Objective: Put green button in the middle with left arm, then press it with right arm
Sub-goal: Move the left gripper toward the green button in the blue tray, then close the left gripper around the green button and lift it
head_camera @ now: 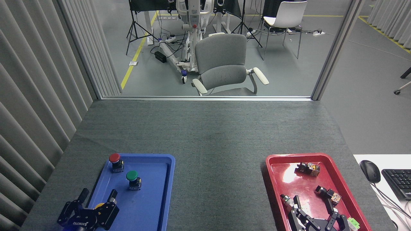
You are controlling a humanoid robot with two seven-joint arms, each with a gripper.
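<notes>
I am working on the first step: the green mushroom-capped push-button (132, 179) is sitting upright inside the blue plastic tray (151, 205), not yet on the grey felt table (218, 154). My left gripper (98, 197) is hovering near it, jaws wide, empty. My right gripper (313, 205) is waiting, jaws spread, over the red tray (276, 160). Next I should reach forward and straddle its base.

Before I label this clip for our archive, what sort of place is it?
Most likely a robotics lab or test room: a work table fenced by partition panels, tripod stands and trailing cables on a taped floor, and office chairs.
</notes>
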